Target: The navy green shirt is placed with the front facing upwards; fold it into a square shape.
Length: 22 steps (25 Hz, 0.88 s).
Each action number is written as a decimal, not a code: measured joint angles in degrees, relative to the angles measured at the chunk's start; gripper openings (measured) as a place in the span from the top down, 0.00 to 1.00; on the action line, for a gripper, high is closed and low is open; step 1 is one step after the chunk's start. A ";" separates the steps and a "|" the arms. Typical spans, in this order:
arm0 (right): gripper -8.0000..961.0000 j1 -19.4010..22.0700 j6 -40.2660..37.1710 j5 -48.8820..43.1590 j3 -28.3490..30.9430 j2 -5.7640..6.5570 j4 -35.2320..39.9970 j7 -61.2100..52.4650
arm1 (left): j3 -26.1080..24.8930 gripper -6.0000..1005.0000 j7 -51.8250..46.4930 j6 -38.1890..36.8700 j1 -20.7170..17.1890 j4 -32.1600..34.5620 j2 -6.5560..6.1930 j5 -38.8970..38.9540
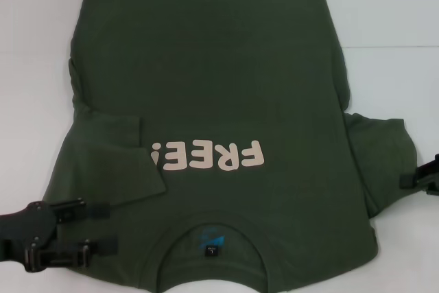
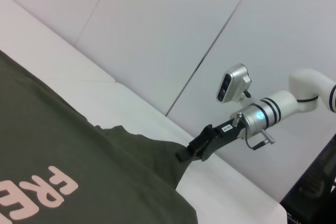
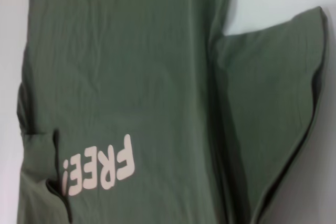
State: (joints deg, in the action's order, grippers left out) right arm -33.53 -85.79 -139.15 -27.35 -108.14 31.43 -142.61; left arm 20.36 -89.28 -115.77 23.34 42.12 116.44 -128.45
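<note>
The dark olive-green shirt lies flat on the white surface, front up, collar towards the robot. Its pale pink "FREE!" lettering reads upside down in the head view. The left sleeve is folded in over the chest, its edge touching the exclamation mark. The right sleeve sticks out sideways, its outer edge lifted.

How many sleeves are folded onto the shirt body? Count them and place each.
1. The left sleeve lies folded over the navy green shirt, beside the lettering. The right sleeve is spread outward.
</note>
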 joint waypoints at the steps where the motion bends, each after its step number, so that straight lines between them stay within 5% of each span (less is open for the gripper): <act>1: 0.97 0.11 -0.23 0.26 0.16 0.02 0.22 0.17 | 0.00 0.11 -0.24 -0.04 0.00 -0.02 -0.02 0.30; 22: 0.97 -1.76 -3.53 5.97 0.15 -0.22 1.36 6.87 | -0.41 0.12 -2.75 -0.03 0.44 -0.02 -0.06 2.44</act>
State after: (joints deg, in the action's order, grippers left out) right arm -35.29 -89.31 -133.18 -27.20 -108.36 32.79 -135.74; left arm 19.94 -92.04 -115.80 23.78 42.10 116.38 -126.01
